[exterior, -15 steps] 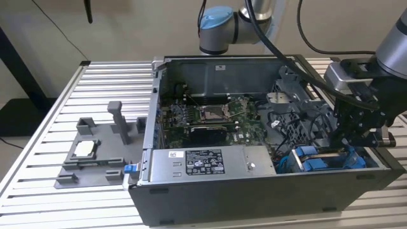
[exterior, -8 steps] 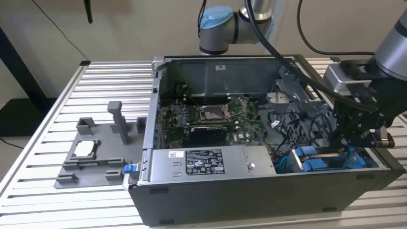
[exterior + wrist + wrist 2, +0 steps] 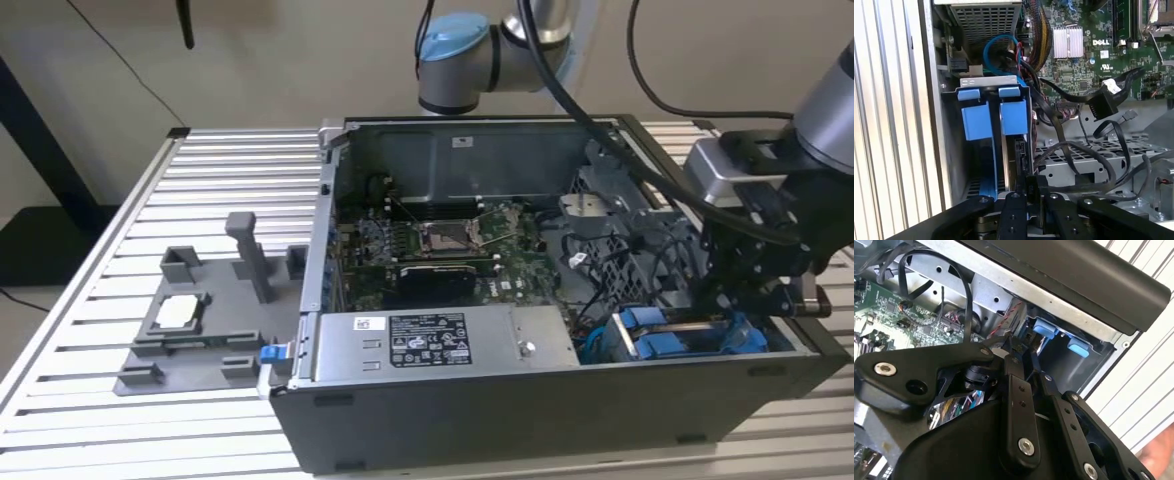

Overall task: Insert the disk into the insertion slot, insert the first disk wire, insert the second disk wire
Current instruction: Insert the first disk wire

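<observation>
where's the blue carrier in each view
Exterior view: blue carrier in the case corner at the exterior view's right.
Second wrist view: carrier beside the case's dark rim.
First wrist view: carrier in the grey bay, between case wall and black cables.
Shared landmark: green motherboard.

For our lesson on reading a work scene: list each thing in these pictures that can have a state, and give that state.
computer case: open, side panel off.
disk: standing on edge in the insertion slot.
black wire connector: unplugged, hanging loose.
gripper: down at the slot's mouth, right by the disk.
</observation>
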`<state>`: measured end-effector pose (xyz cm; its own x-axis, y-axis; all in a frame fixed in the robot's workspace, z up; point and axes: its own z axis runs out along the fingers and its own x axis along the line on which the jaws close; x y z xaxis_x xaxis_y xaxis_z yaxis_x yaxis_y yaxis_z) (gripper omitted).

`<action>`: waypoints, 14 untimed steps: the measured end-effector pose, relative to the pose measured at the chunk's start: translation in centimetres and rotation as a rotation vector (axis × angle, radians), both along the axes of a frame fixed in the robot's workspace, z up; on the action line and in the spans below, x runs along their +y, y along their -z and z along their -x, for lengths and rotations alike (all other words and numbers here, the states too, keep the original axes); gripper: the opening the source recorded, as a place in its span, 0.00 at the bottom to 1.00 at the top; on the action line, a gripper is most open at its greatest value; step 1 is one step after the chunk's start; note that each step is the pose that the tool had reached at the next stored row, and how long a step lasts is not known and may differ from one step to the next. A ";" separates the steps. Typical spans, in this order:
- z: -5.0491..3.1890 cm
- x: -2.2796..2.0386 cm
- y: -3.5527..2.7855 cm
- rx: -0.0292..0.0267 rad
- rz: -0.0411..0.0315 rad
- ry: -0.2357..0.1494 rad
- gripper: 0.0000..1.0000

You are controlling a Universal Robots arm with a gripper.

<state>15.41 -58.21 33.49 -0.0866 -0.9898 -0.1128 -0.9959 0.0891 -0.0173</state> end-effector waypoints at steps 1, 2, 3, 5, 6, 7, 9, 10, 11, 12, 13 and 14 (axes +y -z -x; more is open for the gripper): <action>-0.02 -0.06 0.00 0.0011 -0.0018 0.000 0.20; -0.04 -0.09 0.00 0.0016 -0.0031 0.000 0.20; -0.07 -0.12 0.01 0.0019 -0.0040 0.000 0.20; -0.20 -0.13 0.08 0.0017 -0.0065 0.000 0.20; -0.26 -0.13 0.14 0.0018 -0.0080 0.000 0.20; -0.30 -0.13 0.16 0.0018 -0.0089 0.000 0.20; -0.34 -0.14 0.30 0.0018 -0.0113 0.000 0.20; -0.37 -0.14 0.41 0.0021 -0.0112 0.000 0.20; -0.39 -0.14 0.53 0.0022 -0.0106 0.000 0.20; -0.40 -0.14 0.68 0.0023 -0.0105 0.000 0.20; -0.40 -0.13 0.76 0.0022 -0.0113 0.000 0.20; -0.40 -0.13 0.79 0.0022 -0.0119 0.000 0.20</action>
<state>15.81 -58.34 32.70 -0.0869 -0.9884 -0.1244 -0.9959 0.0893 -0.0140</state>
